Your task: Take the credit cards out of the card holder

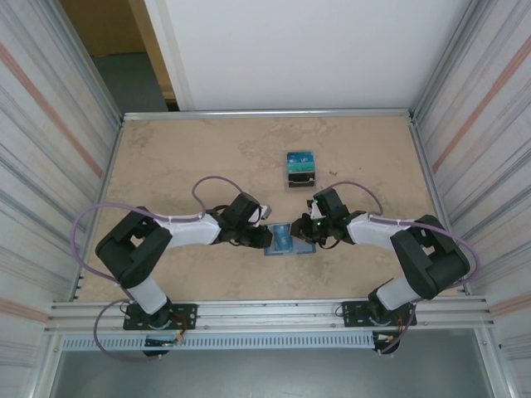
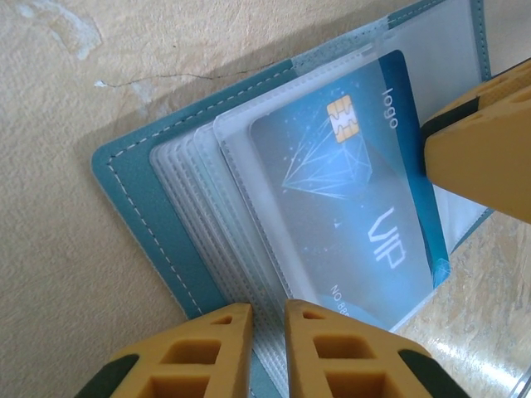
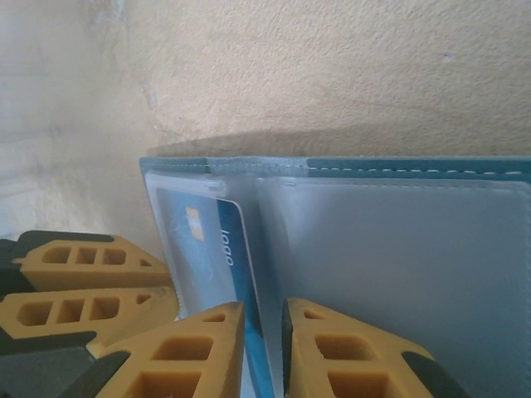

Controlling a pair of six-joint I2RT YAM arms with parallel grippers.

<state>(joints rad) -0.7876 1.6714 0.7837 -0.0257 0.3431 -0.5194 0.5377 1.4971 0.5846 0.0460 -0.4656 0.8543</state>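
Note:
The card holder (image 1: 283, 244) lies open on the table between my two grippers. In the left wrist view its teal cover (image 2: 137, 195) carries a fan of clear sleeves. A blue credit card (image 2: 348, 207) marked VIP sits in the top sleeve, one long edge sticking out. My left gripper (image 2: 268, 311) is nearly shut, with the sleeve edges running between its fingers. In the right wrist view my right gripper (image 3: 263, 308) is closed to a narrow gap on the exposed edge of the credit card (image 3: 207, 249). One right finger (image 2: 481, 141) touches that edge.
A small dark-based stand with a blue-teal top (image 1: 300, 168) stands on the table behind the wallet. Corrugated walls close in both sides, with a metal rail along the near edge. The left gripper's fingers (image 3: 91, 286) sit close beside my right gripper.

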